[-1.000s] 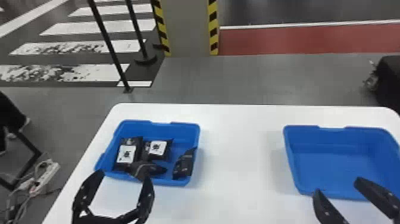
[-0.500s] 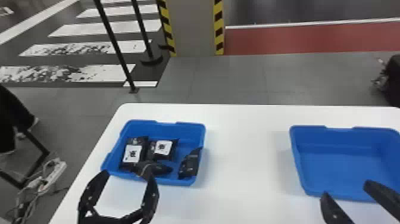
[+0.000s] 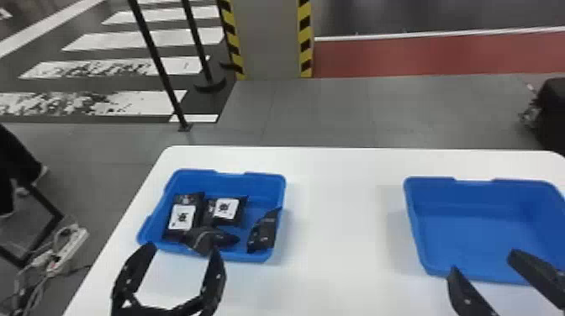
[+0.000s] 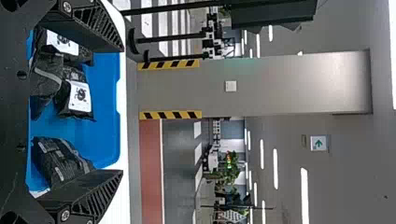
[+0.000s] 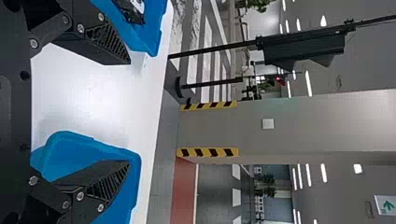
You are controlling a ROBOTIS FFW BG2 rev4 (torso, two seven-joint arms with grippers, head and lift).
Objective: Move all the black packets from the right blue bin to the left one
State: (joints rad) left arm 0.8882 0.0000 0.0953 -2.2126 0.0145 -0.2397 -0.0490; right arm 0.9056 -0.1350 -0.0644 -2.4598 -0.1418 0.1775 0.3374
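Head view | slightly leftward in view since previous frame: left bin (image 3: 264,185), right bin (image 3: 483,199) | spread apart: left gripper (image 3: 181,249), right gripper (image 3: 483,262)

From above, the head view faces the surface (image 3: 336,252); the wrist views, lower and closer, look forward past its far edge. All three share the left bin (image 3: 256,185) and column (image 3: 269,38).

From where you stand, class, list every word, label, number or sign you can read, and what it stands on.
No words or numbers are legible.
White label, leftmost black packet: dark symbol; any lettering too small.
Second label, middle packet: likewise.
Rightmost packet: light marks, too small to read.
Sign, high in the room behind: green arrow.
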